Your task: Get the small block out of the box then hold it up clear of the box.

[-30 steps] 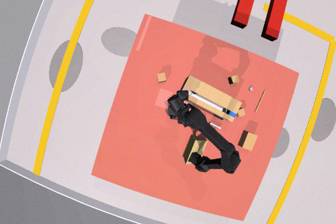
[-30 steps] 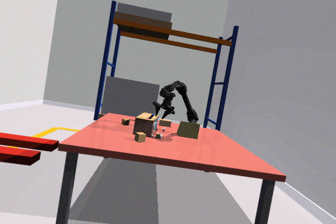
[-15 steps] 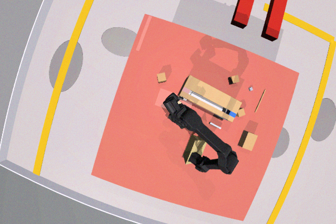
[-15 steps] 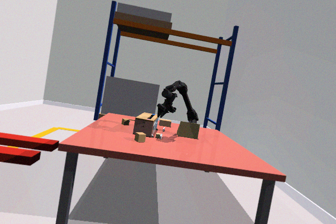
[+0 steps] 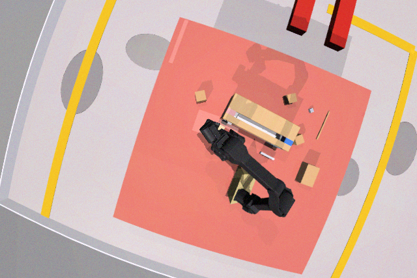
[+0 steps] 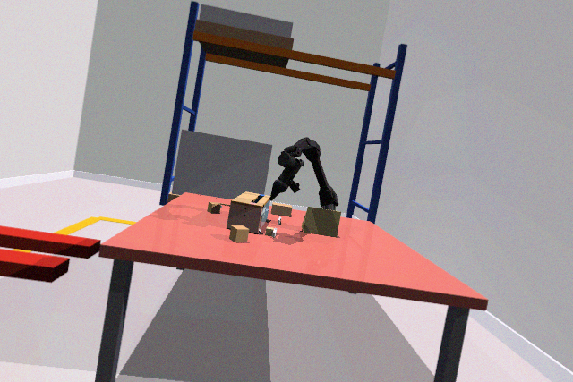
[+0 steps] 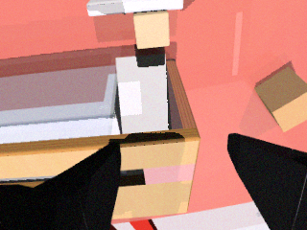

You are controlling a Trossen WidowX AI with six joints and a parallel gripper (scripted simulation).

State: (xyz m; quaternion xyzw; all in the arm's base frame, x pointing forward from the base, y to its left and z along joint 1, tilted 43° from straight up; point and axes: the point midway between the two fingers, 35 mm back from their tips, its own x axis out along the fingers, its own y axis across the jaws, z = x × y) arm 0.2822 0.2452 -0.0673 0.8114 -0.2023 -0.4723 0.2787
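A small tan block lies outside the box, low in front of its outlet end, beside a white lip. The wooden box stands upright, with a slot in its top. A pale chute shows inside its end in the wrist view. My gripper is open and empty. It is by the box's outlet end, with its fingers on either side of the box's end corner in the wrist view, apart from the block. The fingertips are hidden in the top view.
A wooden cube stands beyond the outlet end. A larger wooden block is past the other end. An olive block stands near the arm's base. A thin rod lies farther right.
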